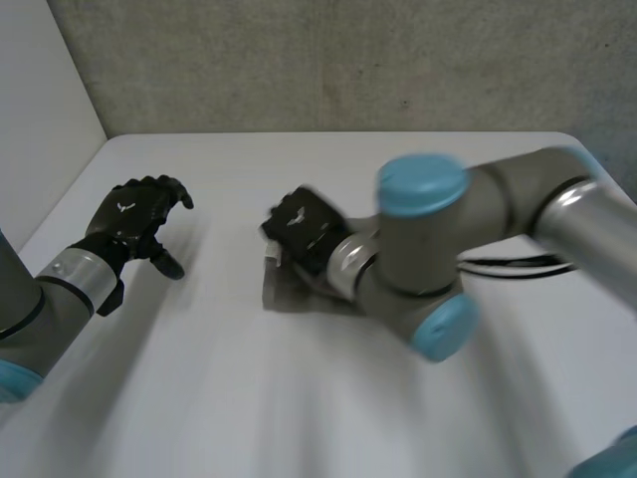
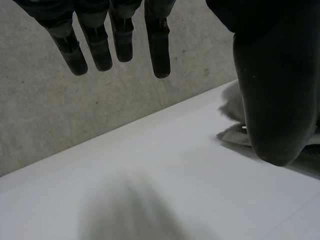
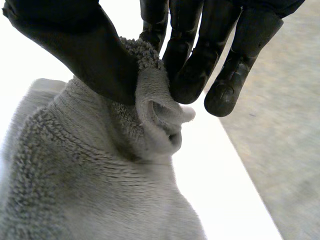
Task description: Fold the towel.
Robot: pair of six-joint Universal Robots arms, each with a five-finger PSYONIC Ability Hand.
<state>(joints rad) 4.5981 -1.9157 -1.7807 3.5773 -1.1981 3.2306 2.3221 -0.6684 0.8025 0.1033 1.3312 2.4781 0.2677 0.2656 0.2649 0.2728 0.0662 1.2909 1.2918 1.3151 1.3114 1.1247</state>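
Note:
A small grey towel (image 1: 289,289) lies bunched near the middle of the white table (image 1: 299,398), partly under my right arm. My right hand (image 1: 304,227) is over it, and the right wrist view shows the thumb and fingers (image 3: 187,65) pinching a raised fold of the towel (image 3: 150,120). My left hand (image 1: 134,219) hovers above the table's left side, well apart from the towel, with its fingers (image 2: 115,45) open and loosely curved and nothing in them. Beside its thumb, a bit of the towel (image 2: 235,105) shows in the left wrist view.
A grey wall (image 1: 348,60) runs behind the table's far edge. A white panel (image 1: 40,119) stands at the left. My right arm (image 1: 478,229) reaches across the right half of the table.

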